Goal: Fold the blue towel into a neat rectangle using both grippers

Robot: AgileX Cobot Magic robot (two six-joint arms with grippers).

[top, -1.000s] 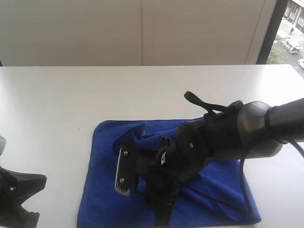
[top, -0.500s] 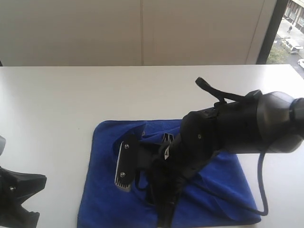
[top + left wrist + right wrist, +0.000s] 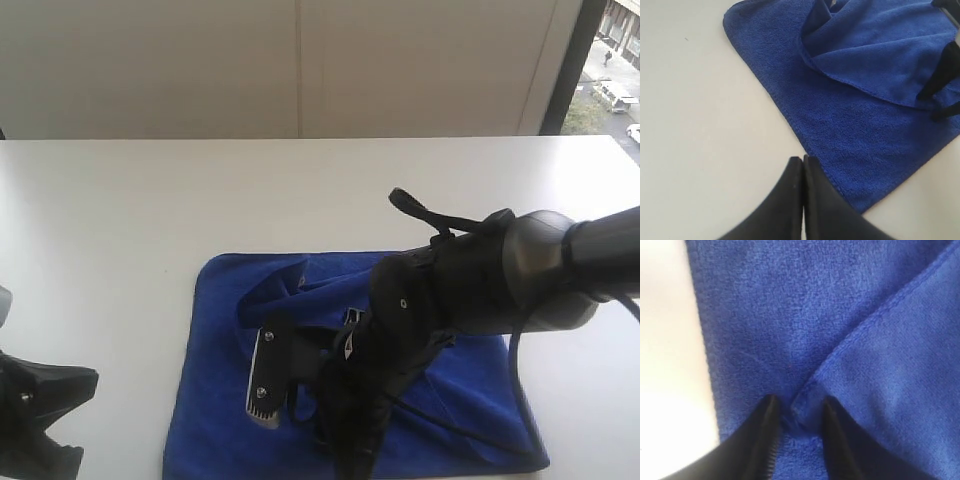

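Both fingers of the right gripper (image 3: 797, 412) straddle a folded-over corner of the blue towel (image 3: 780, 315), probably to lift it; whether they pinch it is unclear. Clenched and empty, the left gripper (image 3: 802, 192) sits just beside the towel's edge.

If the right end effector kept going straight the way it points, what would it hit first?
Probably the blue towel: a folded corner sits between the right end effector's fingers, though depth is unclear.
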